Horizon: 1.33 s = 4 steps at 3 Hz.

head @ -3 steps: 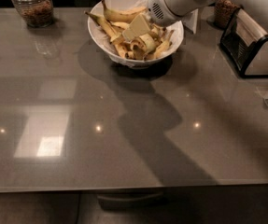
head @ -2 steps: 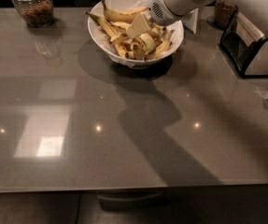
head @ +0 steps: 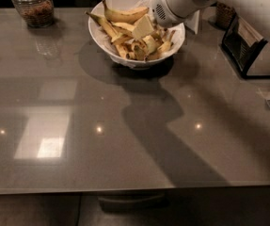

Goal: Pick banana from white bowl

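Gripper: the gripper (head: 146, 28) reaches down into the right half of the white bowl (head: 95, 32), below the arm's rounded white wrist (head: 172, 6). It is part open; whether it has hold of anything cannot be told.
Banana: a whole yellow banana (head: 125, 15) lies across the back of the bowl on top of a heap of peels and cut pieces (head: 139, 46), its stem pointing up and left. It sits just left of the gripper.
Handling: probably light and soft, with a smooth, curved skin that could roll or bruise. A gentle hold across the middle of its length looks safest, clear of the loose peels.
Surroundings: the bowl stands on a glossy grey table (head: 125, 140). A glass jar (head: 31, 6) sits far left, and a black-framed holder (head: 245, 46) to the right.
Change: the wrist has sunk slightly lower and nearer the fruit. The bowl, the banana and the jar are where they were.
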Motion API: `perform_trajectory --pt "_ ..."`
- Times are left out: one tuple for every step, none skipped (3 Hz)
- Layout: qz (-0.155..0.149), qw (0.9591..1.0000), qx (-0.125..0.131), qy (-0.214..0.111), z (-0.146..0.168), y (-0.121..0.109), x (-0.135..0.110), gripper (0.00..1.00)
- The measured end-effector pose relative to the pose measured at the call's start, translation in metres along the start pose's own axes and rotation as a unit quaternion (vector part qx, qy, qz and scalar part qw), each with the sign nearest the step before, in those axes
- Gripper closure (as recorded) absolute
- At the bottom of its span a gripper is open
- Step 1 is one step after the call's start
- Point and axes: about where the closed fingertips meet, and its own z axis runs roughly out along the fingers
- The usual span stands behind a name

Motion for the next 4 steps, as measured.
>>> perform_trajectory --pt "0.017 0.9997 -0.002 0.017 0.011 -0.003 0.008 0.40" --pt "0.029 0.9989 -0.015 0.033 0.027 0.001 0.013 0.42" --pt "0.036 0.9979 -0.026 0.046 0.040 0.003 0.017 0.43" --pt "0.041 0.9972 -0.031 0.054 0.048 0.003 0.020 0.62"
